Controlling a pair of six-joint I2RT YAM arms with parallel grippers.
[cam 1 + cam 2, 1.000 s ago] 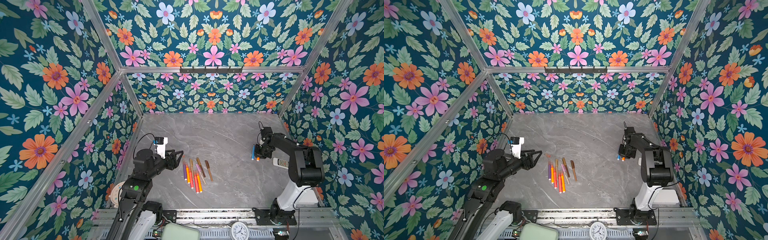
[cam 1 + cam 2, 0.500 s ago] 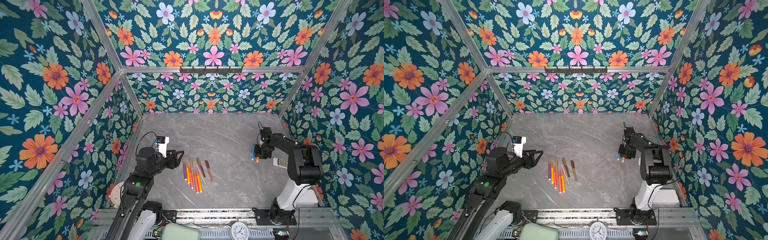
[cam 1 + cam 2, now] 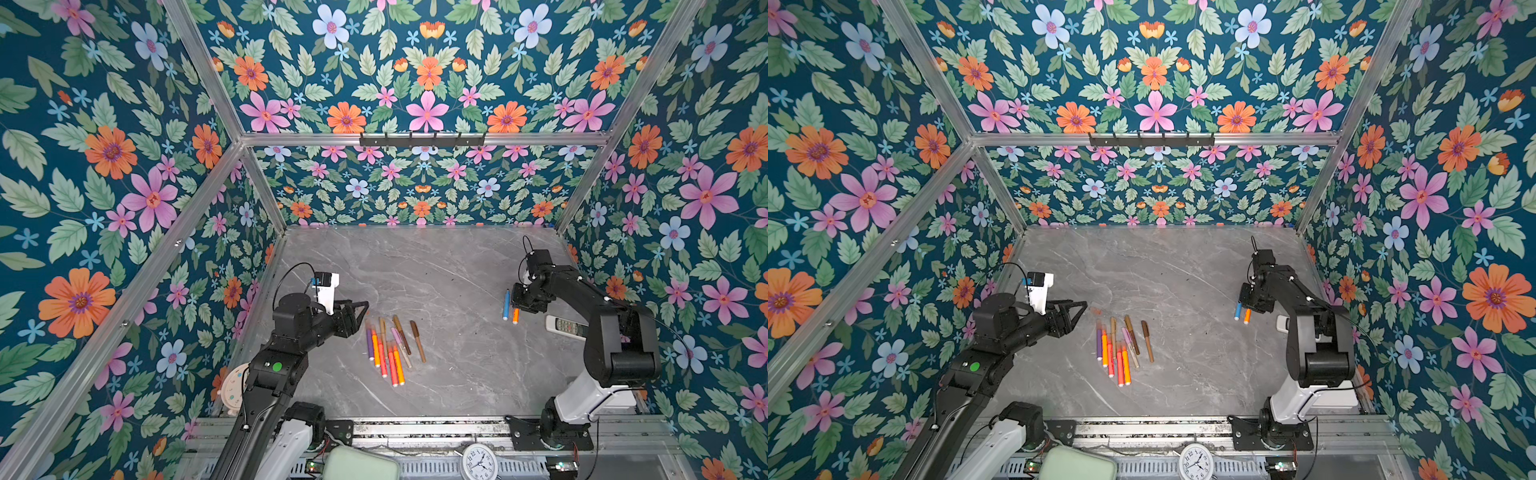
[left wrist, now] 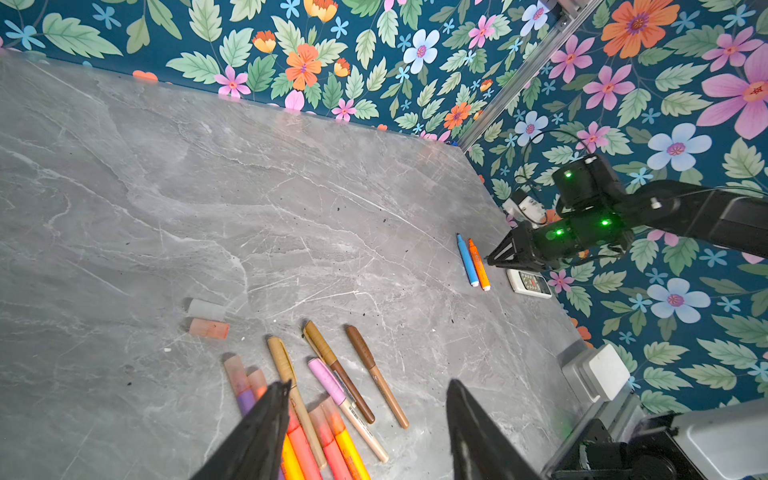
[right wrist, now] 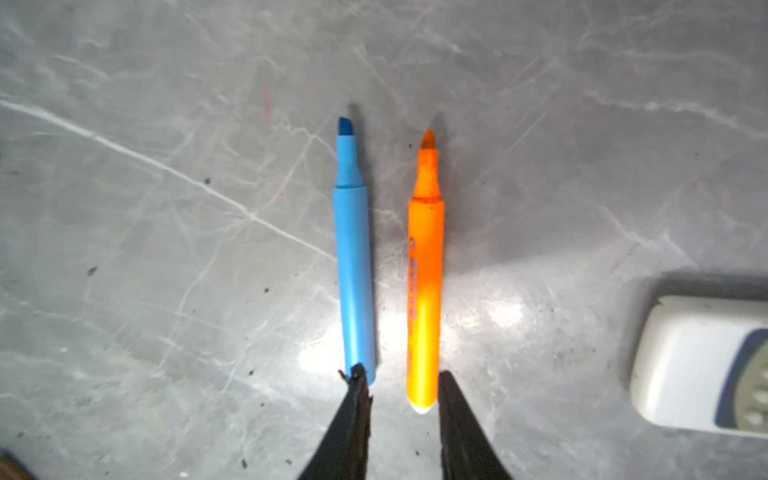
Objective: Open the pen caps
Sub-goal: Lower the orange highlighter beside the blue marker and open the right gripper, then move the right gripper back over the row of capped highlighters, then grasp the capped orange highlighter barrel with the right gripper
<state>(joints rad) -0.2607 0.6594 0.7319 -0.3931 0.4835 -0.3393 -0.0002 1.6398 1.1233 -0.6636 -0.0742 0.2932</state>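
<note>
We see grey marble table (image 3: 436, 270) inside flowered walls. Over cluster of pens (image 3: 388, 349) at middle front, capped, left gripper (image 4: 369, 382) hovers, jaws wide apart, nothing held. Two loose caps (image 4: 209, 328) lie just beside cluster. By right wall we find right gripper (image 5: 401, 371) low, jaws slightly parted, gripping nothing; tail of orange pen (image 5: 426, 291) between fingertips, blue pen (image 5: 353, 270) alongside, both uncapped. White remote (image 5: 685, 365) near.

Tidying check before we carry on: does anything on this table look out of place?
A white remote lies near the uncapped blue pen and orange pen; being no pen, it looks misplaced. Nothing looks spilled or broken.
</note>
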